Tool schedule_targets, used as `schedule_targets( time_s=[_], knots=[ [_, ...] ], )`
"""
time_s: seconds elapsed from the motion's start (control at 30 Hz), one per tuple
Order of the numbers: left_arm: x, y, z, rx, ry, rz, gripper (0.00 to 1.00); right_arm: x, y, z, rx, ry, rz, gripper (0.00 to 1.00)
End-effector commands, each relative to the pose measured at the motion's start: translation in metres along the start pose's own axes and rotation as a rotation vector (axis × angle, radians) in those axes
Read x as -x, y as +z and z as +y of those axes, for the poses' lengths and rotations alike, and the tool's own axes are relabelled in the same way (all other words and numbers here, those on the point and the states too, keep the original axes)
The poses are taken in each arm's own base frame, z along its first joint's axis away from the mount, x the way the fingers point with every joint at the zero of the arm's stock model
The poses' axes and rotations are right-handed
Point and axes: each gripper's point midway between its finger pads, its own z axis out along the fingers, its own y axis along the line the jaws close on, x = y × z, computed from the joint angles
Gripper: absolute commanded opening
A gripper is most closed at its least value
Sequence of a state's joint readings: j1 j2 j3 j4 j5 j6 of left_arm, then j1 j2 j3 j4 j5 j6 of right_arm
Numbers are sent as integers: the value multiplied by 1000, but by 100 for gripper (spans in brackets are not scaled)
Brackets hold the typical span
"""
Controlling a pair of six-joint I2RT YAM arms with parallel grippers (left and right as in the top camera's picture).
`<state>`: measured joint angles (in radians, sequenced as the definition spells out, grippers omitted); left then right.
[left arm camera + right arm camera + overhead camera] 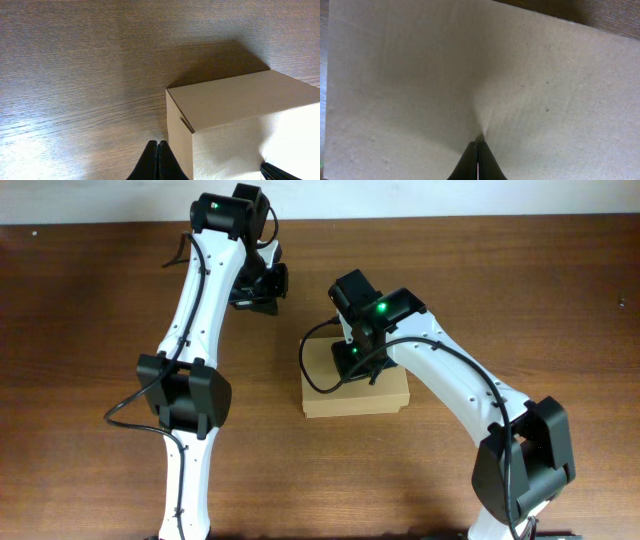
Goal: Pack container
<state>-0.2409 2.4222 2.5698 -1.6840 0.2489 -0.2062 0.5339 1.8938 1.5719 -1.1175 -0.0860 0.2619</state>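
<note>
The container is a tan cardboard box lying on the table with its lid down flat. My right gripper is over its top; in the right wrist view the shut fingertips rest on or just above the plain lid, holding nothing. My left gripper is off the box's far left corner. In the left wrist view it is shut and empty, high over the wood just left of the container's side wall. Whatever is inside the box is hidden.
The brown wooden table stretches all round the box. A pale wall strip runs along the far edge. Both arms' white links cross the table, the left and the right.
</note>
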Motion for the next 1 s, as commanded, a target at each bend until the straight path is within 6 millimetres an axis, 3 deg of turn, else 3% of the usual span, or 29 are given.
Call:
schedule_targets(
  time_s=[0.0, 0.1, 0.13, 0.2, 0.3, 0.4, 0.43, 0.5, 0.6, 0.83, 0.97],
  knots=[
    [3, -5, 1, 10, -7, -19, 2, -29, 58, -14, -84, 6, 167, 4],
    [3, -5, 1, 6, -7, -20, 2, -27, 47, -13, -80, 5, 152, 4],
    [3, -7, 0, 5, -6, -24, 5, -26, 40, -12, -77, 0, 142, 9],
    [3, -11, -1, 1, -3, -34, 15, -23, 28, -9, -70, -6, 121, 32],
    [3, -24, -6, -12, 6, -67, 29, -16, 1, -4, -51, -28, 74, 52],
    [3, -43, -10, -21, 19, -115, 43, -10, -28, 0, -36, -35, 24, 81],
    [1, -56, -14, -29, 28, -149, 54, -6, -43, 3, -27, -37, -8, 98],
    [-2, -73, -17, -37, 38, -189, 67, -1, -63, 6, -16, -59, -51, 99],
    [-8, -97, -22, -48, 51, -242, 100, 8, -97, 11, 3, -99, -137, 99],
    [-23, -136, -29, -68, 74, -331, 100, 9, -144, 12, 10, -106, -248, 99],
    [-37, -167, -35, -94, 93, -400, 100, 2, -182, -5, -66, -101, -366, 99]
  ],
)
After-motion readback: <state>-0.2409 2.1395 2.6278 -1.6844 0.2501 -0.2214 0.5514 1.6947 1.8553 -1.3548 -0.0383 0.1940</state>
